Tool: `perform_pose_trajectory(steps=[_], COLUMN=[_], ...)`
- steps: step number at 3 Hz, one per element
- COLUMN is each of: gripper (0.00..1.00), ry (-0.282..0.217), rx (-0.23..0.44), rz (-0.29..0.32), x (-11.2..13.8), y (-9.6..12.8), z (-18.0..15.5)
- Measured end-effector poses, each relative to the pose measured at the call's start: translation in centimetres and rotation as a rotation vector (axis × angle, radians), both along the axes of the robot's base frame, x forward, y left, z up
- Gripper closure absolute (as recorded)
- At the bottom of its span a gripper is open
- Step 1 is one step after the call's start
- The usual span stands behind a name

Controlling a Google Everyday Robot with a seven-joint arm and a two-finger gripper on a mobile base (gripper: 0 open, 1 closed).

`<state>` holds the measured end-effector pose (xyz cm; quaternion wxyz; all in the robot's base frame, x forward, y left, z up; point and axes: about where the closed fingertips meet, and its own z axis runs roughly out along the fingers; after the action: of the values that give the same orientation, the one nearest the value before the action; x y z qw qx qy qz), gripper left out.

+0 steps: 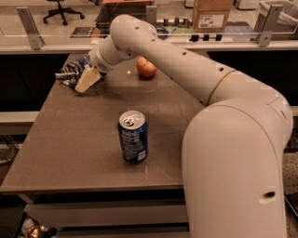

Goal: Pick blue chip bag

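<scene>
The blue chip bag [69,74] is a crumpled dark-blue bag with white markings. It lies at the table's far left corner. My gripper [86,79] is right at the bag's right side, tilted down onto it, and covers part of it. The white arm reaches in from the right across the back of the table. The bag rests on the table top.
An upright blue soda can [132,136] stands near the middle front of the brown table [79,144]. A red apple [146,68] sits at the back, just behind the arm. A counter with a cardboard box [212,14] runs behind the table.
</scene>
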<state>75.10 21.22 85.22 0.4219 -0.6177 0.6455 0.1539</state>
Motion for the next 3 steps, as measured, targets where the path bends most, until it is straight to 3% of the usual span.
perform_pose_trajectory(steps=[3], gripper=[0.87], ry=[0.001], rx=[0.016], rz=[0.020], x=[0.31], y=[1.06], z=[-0.59])
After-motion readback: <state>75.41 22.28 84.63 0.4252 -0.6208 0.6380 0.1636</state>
